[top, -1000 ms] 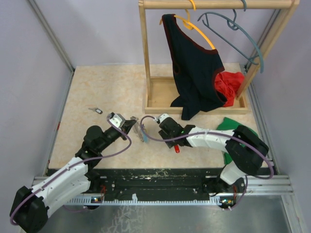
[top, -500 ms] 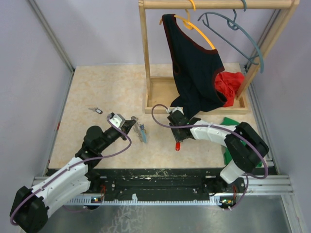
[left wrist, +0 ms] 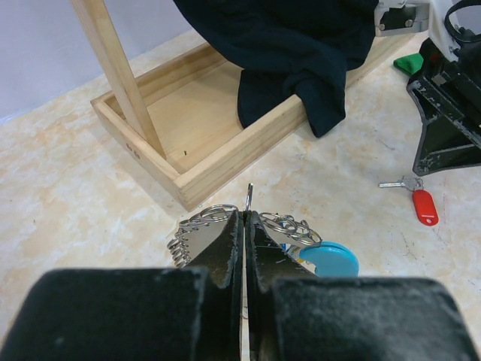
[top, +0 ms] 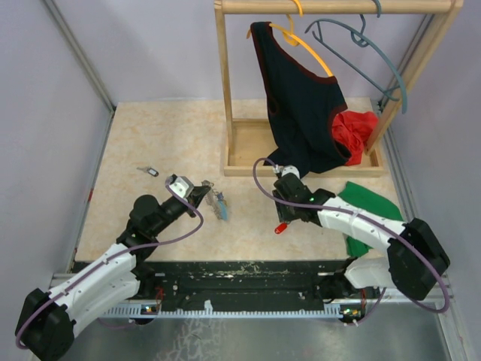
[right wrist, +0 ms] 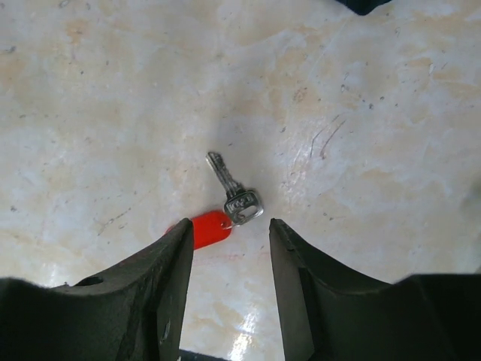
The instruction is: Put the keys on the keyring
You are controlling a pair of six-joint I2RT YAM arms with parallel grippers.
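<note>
**Q:** What surrounds the work?

**A:** A beige marbled surface (top: 150, 128) enclosed by pale lilac walls (top: 52, 113). At its far side stands a wooden rack with a tray base (top: 222, 98). A dark navy garment (top: 301, 113) hangs from the rack, and a red cloth (top: 357, 128) lies in the tray. A green cloth (top: 372, 201) lies on the surface at the right.

**Q:** Where are the task's things, and how are they oriented?

**A:** The red-headed metal key (right wrist: 234, 201) lies flat on the surface in front of the right arm. In the right wrist view its blade points up and to the left, and the red head trails off to the lower left, so the two parts meet at an angle. From above, the red head slants from lower left to upper right.

The right gripper (right wrist: 229, 226) stands over the key with its fingers apart, one on either side. The left gripper (left wrist: 246, 218) is clamped together on the keyring of grey coiled wire with a light-blue section (left wrist: 331, 259), left of centre. The keyring's long axis runs from far left to near right. A small black-headed key (top: 150, 171) lies well apart, further left.

**Q:** What differs from a second ago?

**A:** The right gripper was then already close to the red-headed key and has since moved slightly right. That key has shifted slightly right and turned. The left gripper and the keyring are unchanged.
</note>
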